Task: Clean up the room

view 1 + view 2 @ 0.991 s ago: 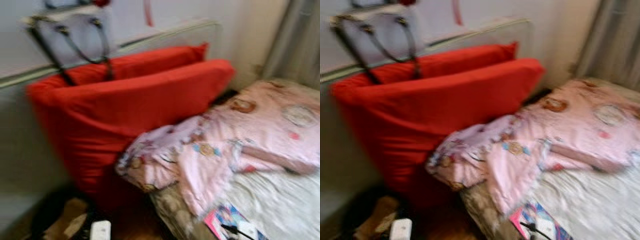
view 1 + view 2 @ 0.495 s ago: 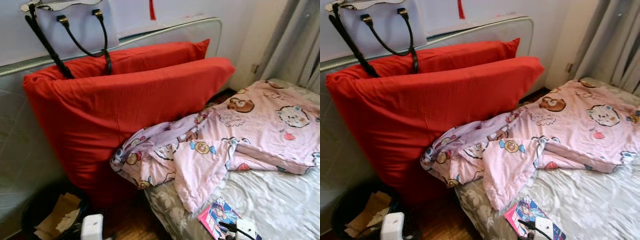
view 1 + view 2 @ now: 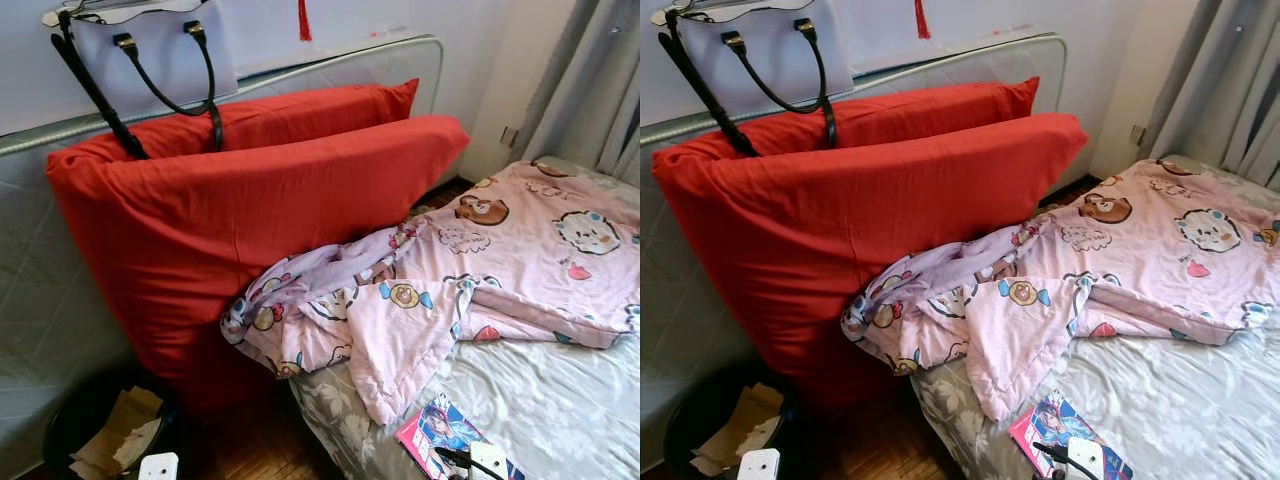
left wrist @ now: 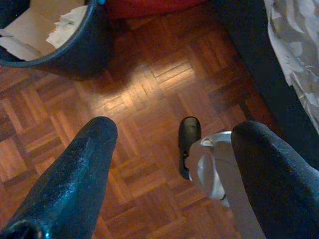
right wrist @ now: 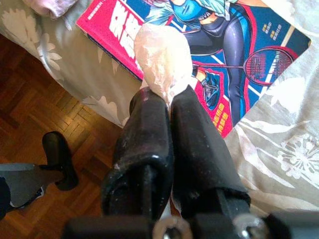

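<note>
My right gripper is shut on a crumpled white wad of paper. It hangs over a colourful magazine that lies at the near edge of the bed. The magazine also shows in the left eye view, below a rumpled pink cartoon blanket. My left gripper is open with nothing between its fingers, low over the parquet floor. A black waste bin holding cardboard and paper stands on that floor a little way beyond it.
A big red folded cushion leans on a grey upright mattress; a pale handbag hangs above. The bin sits at the cushion's foot, left of the bed. Curtains hang far right. My black foot rests on the floor.
The blur has gone and the view has steadied. My left arm's white wrist piece has dropped lower in the eye views. The bed and the cushion have not moved.
</note>
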`<state>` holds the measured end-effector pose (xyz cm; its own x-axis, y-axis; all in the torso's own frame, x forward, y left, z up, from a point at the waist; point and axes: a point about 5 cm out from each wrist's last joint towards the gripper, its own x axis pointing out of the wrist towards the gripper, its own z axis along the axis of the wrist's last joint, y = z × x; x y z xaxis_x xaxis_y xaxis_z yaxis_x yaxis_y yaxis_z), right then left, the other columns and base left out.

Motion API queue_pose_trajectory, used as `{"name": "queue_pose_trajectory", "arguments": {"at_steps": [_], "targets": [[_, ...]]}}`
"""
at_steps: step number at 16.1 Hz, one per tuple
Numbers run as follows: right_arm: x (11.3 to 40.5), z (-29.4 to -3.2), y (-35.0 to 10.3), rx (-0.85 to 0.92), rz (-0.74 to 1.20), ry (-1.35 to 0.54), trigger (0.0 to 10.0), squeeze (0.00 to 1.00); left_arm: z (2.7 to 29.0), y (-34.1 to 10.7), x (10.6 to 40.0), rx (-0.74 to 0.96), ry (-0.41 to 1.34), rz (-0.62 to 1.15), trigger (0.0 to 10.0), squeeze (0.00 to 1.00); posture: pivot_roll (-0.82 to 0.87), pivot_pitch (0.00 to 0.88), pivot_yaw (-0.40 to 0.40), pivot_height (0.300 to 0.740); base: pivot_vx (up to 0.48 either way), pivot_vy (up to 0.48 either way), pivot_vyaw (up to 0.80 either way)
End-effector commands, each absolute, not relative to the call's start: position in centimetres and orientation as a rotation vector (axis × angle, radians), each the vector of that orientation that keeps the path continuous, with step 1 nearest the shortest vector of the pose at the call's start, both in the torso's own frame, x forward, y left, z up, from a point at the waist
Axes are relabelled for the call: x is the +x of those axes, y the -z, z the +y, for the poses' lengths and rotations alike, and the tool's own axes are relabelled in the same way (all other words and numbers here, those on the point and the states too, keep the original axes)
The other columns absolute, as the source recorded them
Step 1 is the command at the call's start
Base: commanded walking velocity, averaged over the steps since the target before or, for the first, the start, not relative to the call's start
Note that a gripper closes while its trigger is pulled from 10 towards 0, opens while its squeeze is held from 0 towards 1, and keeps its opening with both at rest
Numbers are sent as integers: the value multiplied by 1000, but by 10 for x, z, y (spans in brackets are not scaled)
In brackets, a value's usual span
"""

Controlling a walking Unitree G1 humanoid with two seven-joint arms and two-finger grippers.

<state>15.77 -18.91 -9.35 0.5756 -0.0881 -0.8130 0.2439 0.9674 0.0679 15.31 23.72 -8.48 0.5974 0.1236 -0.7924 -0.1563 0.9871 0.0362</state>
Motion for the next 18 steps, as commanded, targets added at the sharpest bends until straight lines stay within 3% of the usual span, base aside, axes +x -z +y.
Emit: {"name": "queue_pose_trajectory", "arguments": {"at_steps": [1, 3, 10, 14, 18], "targets": [[154, -187, 96, 186, 958, 189, 10000, 0, 229, 89, 149, -41, -152, 937, 10000, 0, 12, 0, 3, 740, 0, 0, 0], [155, -187, 95, 184, 947, 178, 10000, 0, 221, 89, 154, -43, -145, 932, 10000, 0, 14, 0, 1, 740, 0, 0, 0], [157, -182, 95, 184, 948, 161, 10000, 0, 199, 83, 180, -43, -125, 894, 10000, 0, 14, 0, 0, 740, 0, 0, 769], [155, -180, 96, 208, 959, 155, 10000, 0, 226, 80, 174, -39, -151, 892, 10000, 0, 16, 0, 1, 740, 0, 0, 0], [154, -180, 96, 217, 965, 156, 10000, 0, 229, 79, 175, -46, -162, 894, 10000, 0, 16, 0, 1, 740, 0, 68, 0]]}}
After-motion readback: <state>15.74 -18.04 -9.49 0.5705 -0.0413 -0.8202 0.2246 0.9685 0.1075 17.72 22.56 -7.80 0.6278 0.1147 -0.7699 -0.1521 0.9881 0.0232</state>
